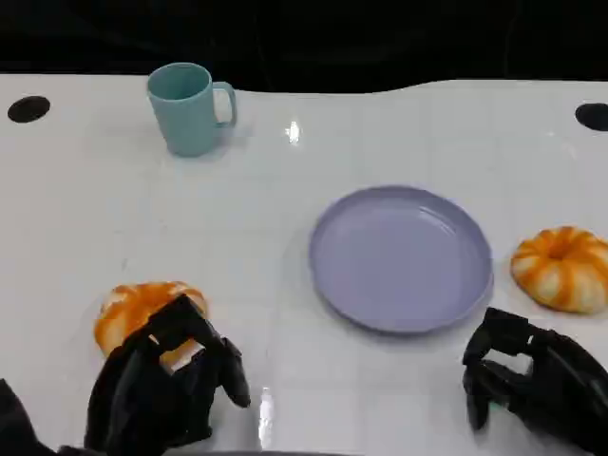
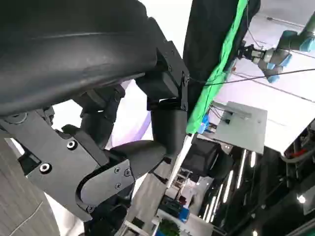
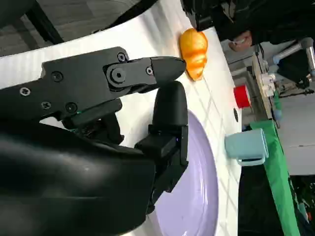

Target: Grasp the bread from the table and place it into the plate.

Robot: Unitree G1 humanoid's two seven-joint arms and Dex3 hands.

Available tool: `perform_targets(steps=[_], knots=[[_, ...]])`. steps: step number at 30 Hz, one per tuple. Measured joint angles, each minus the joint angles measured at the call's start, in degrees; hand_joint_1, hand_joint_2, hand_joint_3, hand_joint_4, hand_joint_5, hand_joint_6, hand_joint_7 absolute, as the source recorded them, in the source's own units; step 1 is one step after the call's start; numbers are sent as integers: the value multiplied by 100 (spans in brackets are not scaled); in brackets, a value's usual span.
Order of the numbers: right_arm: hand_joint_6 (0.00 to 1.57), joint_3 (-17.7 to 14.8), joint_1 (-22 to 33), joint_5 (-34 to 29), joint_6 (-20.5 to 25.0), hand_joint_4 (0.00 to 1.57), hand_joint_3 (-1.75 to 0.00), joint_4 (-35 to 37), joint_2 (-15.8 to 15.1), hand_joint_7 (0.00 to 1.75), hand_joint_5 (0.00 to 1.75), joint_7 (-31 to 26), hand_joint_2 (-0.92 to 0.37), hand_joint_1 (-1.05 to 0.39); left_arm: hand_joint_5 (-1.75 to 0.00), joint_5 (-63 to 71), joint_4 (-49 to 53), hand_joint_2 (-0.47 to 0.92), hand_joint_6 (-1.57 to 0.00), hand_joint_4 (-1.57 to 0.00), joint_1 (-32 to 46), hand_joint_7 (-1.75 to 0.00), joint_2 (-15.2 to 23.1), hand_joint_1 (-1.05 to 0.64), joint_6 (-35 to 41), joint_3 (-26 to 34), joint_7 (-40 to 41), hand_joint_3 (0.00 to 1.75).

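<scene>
Left hand over the lower-left bread, grasp not confirmed

The bread [image 1: 142,313] lies lower left, partly under the left hand [image 1: 166,385]; whether fingers grip it, I cannot tell. A shallow hold could drop it short of the plate [image 1: 401,258], frame centre. Right hand [image 1: 532,385] is curled, empty.

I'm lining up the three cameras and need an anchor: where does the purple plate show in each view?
Head view: the purple plate lies right of centre, bare, between the two breads.
Left wrist view: a pale purple patch behind the left hand is probably the plate.
Right wrist view: the plate sits at the lower middle, beyond the right hand.
Shared landmark: the teal mug, in the head and right wrist views.
</scene>
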Motion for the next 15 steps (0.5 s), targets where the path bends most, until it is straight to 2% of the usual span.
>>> perform_targets(steps=[2,5,8,10,15], knots=[[66,0,0,-2,10,72,-19,-10,0,153,175,-16,-92,-61,-171,11,1,39,-77,-81,-8,-154,-1,-36,-1,0,0,119],[65,1,2,-2,59,72,-20,-41,0,152,175,-30,-92,-60,-170,27,4,47,-75,-79,-18,-153,0,-39,-3,-1,-1,102],[66,4,19,-23,111,72,-20,-101,0,152,175,-68,-92,-60,-169,27,7,49,-74,-80,-20,-152,0,-39,-7,-3,-16,96],[66,9,45,-39,131,71,-20,-155,0,153,175,-110,-92,-60,-169,31,20,50,-74,-80,-25,-153,1,-39,-31,-3,-54,96],[65,13,131,-44,313,71,-19,-355,0,152,175,-187,-92,-59,-168,56,38,44,-76,-79,-28,-150,1,-38,-123,-4,-59,111]])
